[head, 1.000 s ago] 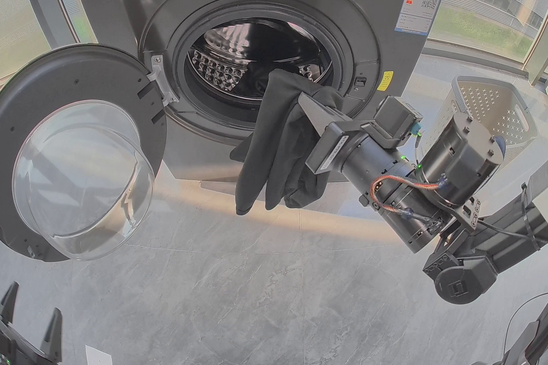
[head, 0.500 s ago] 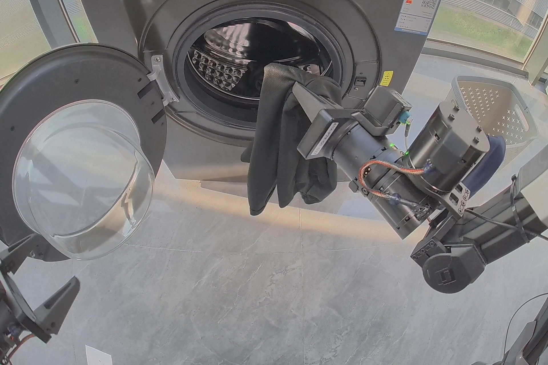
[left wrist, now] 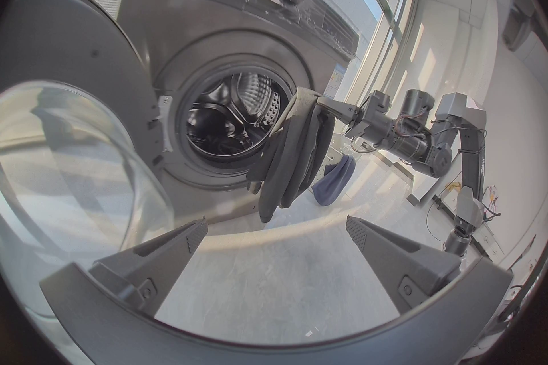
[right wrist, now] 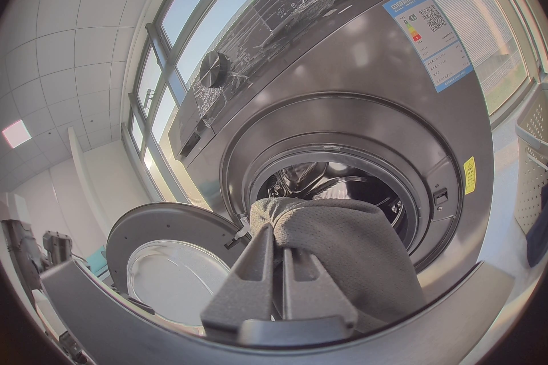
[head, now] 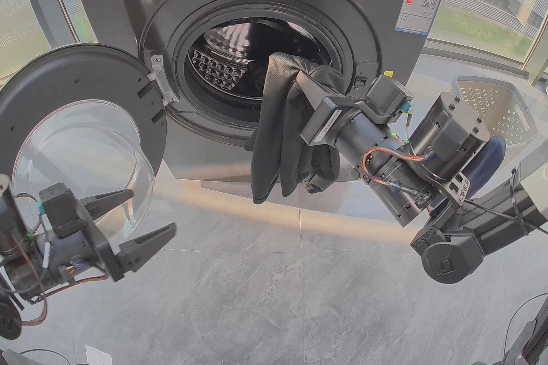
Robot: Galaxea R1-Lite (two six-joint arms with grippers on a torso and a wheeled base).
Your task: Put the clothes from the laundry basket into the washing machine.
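My right gripper (head: 302, 82) is shut on a black garment (head: 282, 132), held just in front of the washing machine's drum opening (head: 245, 61). The cloth drapes over the fingers and hangs down past the lower rim, outside the drum. In the right wrist view the closed fingers (right wrist: 277, 246) pinch the garment (right wrist: 348, 252) before the drum opening (right wrist: 337, 181). My left gripper (head: 153, 209) stands open low at the left, near the swung-out door (head: 74, 81). Seen from the left wrist, that gripper (left wrist: 274, 223) holds nothing and the garment (left wrist: 294, 149) hangs farther off.
The round door (left wrist: 68, 115) with its glass bowl stands wide open on the left of the machine. A white laundry basket (head: 496, 104) sits at the right with a blue cloth (head: 485, 163) hanging at it. Grey tiled floor (head: 274, 280) lies between the arms.
The right gripper has shifted the black garment only slightly, at about the same height. The left arm has come forward out of the bottom-left corner, its gripper open.
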